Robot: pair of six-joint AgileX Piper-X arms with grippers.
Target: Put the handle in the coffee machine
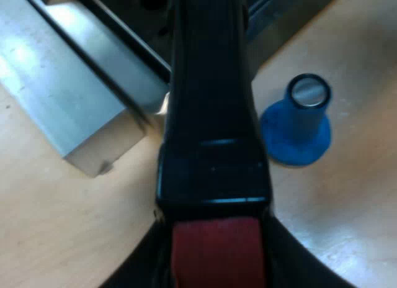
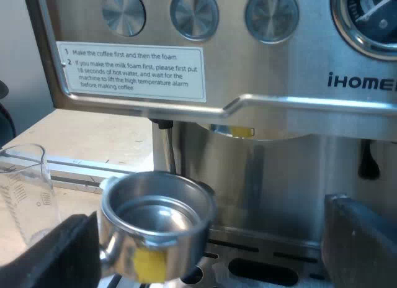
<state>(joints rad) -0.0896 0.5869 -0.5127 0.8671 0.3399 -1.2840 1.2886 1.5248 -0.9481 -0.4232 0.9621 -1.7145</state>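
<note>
Nearest, the left hand (image 1: 214,272) is clamped on the holder's handle (image 1: 211,114). Its dark fingers hug the red end (image 1: 217,244), and the glossy black shaft runs away from them toward the espresso machine. The shaft is blocky and smooth, with a step where the black meets the matt red. Beside it on the pale wooden counter (image 1: 62,207) stands a blue tamper (image 1: 298,123), on its flared foot with a shiny metal disc facing up. It is apart from the handle. On the other side of the handle lies a separate brushed-metal bar, long and square-cornered.

The right hand (image 2: 211,251) has its two black fingers spread wide, holding nothing. Between them and the machine hangs the holder (image 2: 158,226). Its round steel cup is open and bare inside and sits clear of the slotted drip tray (image 2: 260,269). It is lower than the recess under the front panel and not locked in.

A clear measuring glass (image 2: 28,189) with printed marks stands on the counter near the cup. A thin metal tube (image 2: 166,145) drops from the panel just behind it. The espresso machine (image 2: 279,145) is brushed steel and carries a white instruction label (image 2: 133,67). Above the label are round metal buttons (image 2: 194,13) and a dial gauge (image 2: 372,18).
</note>
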